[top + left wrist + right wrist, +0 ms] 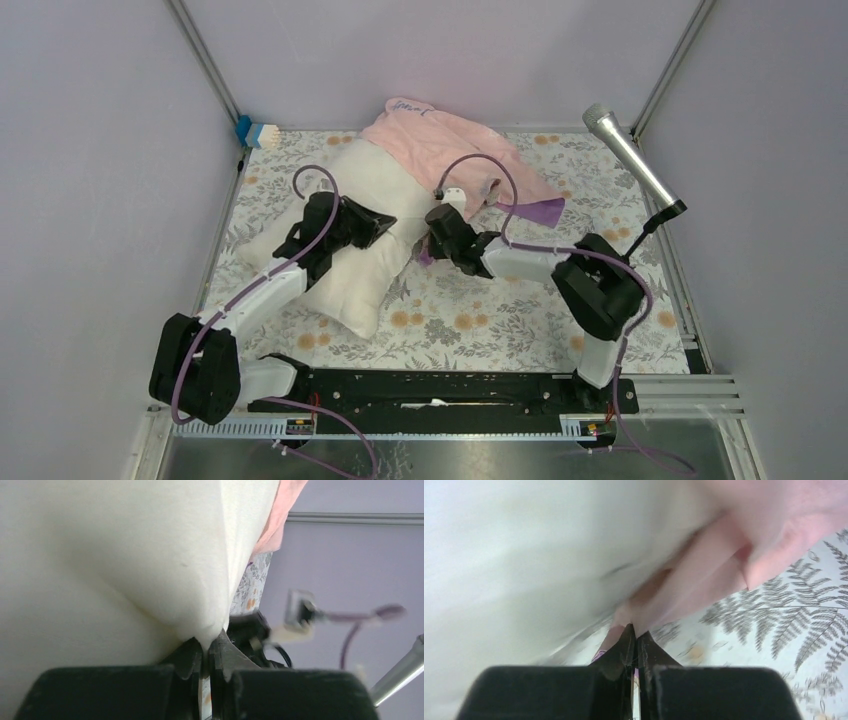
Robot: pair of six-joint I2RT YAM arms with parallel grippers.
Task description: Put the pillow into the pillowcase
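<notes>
Pinching a fold of the pillow (345,285), the left gripper (207,647) is clenched on the cream fabric, its jaws pressed together. The pillow lies slanted across the flowered table cloth (480,320), with its near end bare and its far end meeting the pink pillowcase (450,150) bunched toward the back. How much is truly inside I cannot tell. Further right, the right gripper (634,632) is clamped on a pink edge of the pillowcase, just beside the pillow. The job looks barely begun: most of the pillow lies outside, and the case has yet to be drawn over it.
</notes>
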